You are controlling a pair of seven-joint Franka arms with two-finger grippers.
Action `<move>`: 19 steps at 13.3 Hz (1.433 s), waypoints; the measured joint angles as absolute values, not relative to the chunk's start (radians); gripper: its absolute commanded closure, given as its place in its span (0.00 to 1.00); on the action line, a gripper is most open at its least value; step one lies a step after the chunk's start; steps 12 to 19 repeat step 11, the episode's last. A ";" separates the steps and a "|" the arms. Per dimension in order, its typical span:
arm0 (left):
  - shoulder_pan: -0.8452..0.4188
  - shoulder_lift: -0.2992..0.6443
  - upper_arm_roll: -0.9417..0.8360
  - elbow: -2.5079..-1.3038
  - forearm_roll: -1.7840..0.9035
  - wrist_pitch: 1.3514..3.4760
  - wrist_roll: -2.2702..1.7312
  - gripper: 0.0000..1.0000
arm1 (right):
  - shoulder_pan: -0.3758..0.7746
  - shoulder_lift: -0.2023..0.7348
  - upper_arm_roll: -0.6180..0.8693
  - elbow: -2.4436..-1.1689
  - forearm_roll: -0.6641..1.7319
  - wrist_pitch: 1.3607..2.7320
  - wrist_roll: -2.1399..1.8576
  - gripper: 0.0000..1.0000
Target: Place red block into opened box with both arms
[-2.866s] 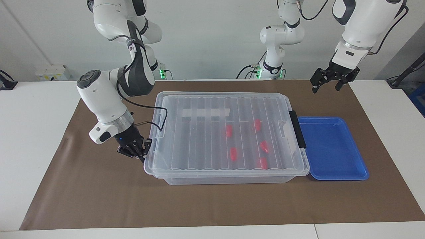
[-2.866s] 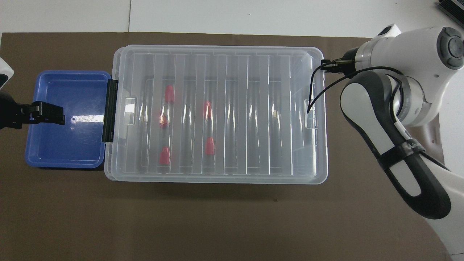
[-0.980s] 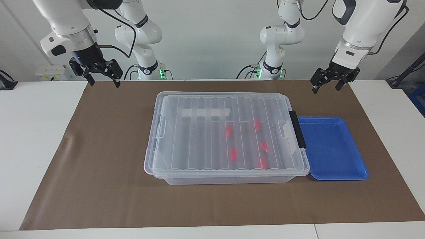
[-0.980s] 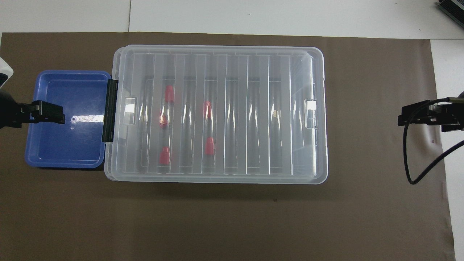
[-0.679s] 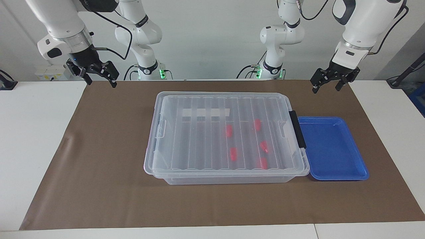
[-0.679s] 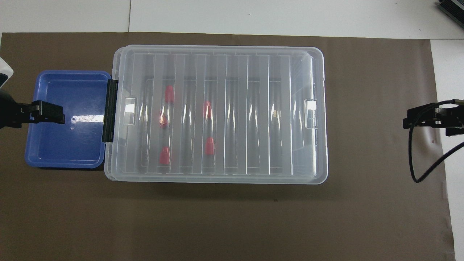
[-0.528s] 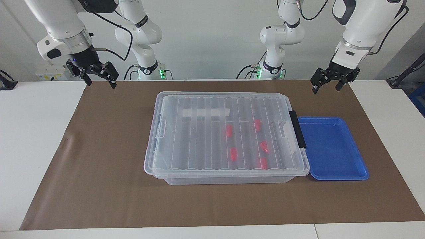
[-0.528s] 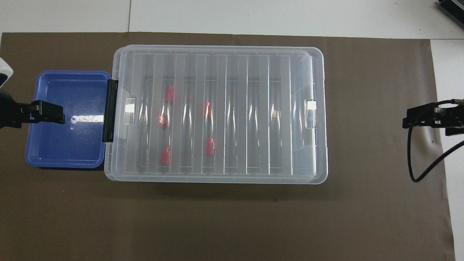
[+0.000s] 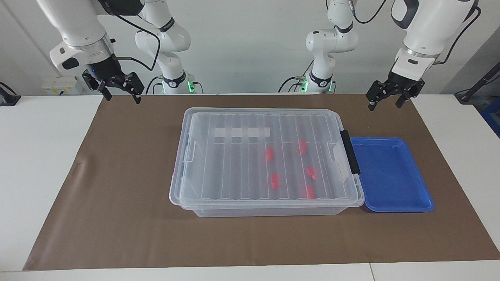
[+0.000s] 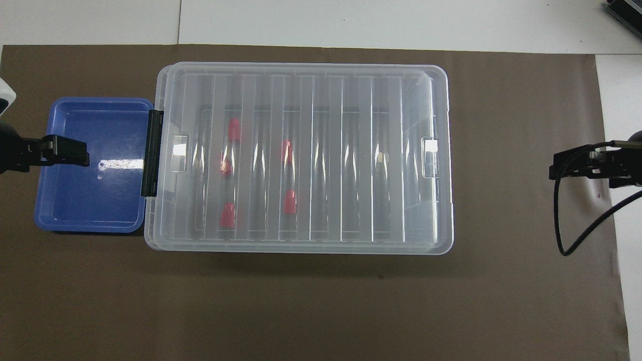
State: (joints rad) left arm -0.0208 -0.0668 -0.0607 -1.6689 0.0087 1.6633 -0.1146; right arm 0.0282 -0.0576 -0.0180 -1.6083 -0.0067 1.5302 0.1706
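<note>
Both empty grippers, left (image 9: 390, 99) and right (image 9: 118, 89), hang open, raised clear at either end of the box (image 9: 218, 208), whose lid covers the red blocks (image 9: 275, 181), so the job looks done.

Plastic, paper and matt white surfaces

The box (image 9: 265, 203) is clear, glossy plastic with a ribbed lid (image 10: 301, 155) that catches glare; its handle bar (image 10: 152, 153) is matt black. The red blocks (image 9: 275, 180) inside look like smooth plastic. The blue tray (image 9: 390, 175) is shiny plastic. A matt brown paper-like sheet (image 9: 117, 195), slightly creased, covers the smooth white counter (image 9: 39, 156). The arms (image 9: 425, 27) have glossy white shells.
</note>
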 measured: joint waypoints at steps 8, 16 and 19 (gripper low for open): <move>-0.021 -0.067 -0.061 -1.669 0.008 1.669 -0.115 0.00 | 0.029 -0.058 -0.023 -1.608 -0.013 1.528 0.133 0.00; -0.021 -0.067 -0.061 -1.669 0.008 1.670 -0.115 0.00 | 0.030 -0.058 -0.023 -1.608 -0.013 1.528 0.133 0.00; -0.021 -0.067 -0.061 -1.669 0.008 1.670 -0.115 0.00 | 0.030 -0.058 -0.023 -1.608 -0.013 1.528 0.133 0.00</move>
